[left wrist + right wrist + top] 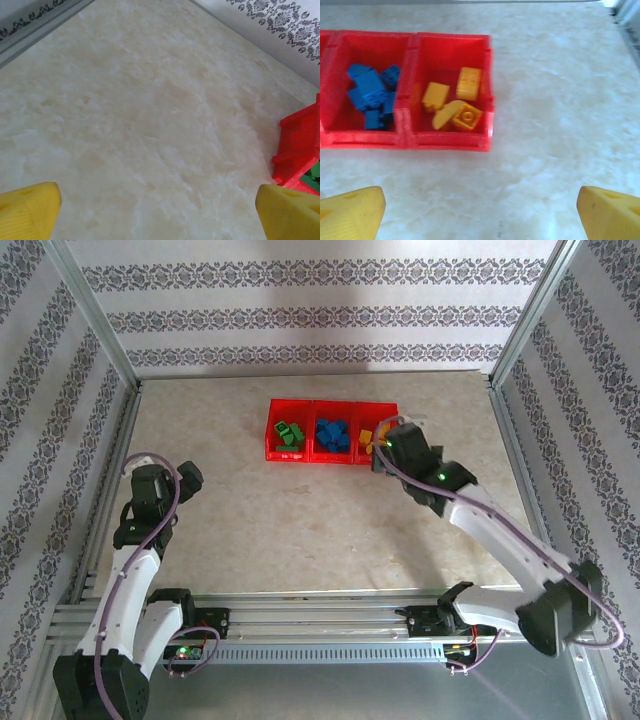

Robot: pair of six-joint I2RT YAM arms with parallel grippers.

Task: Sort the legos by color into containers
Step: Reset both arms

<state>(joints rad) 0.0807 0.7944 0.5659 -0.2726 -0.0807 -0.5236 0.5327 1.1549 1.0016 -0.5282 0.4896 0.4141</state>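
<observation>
Sort seemingly done: small studded plastic bricks [332, 434] are binned green-left, blue-middle, yellow-orange-right in the long red plastic tray [450, 142], so right gripper [480, 210], just near of it, and left gripper [157, 210], near-left, are held released, empty.

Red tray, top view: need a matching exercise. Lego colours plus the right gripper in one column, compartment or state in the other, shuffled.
Column 1
1. green legos
2. blue legos
3. yellow-orange legos
4. right gripper

Column 2
A. middle compartment of the red tray
B. open, holding nothing
C. right compartment
D. left compartment

Pairs: 1-D, 2-A, 3-C, 4-B
</observation>
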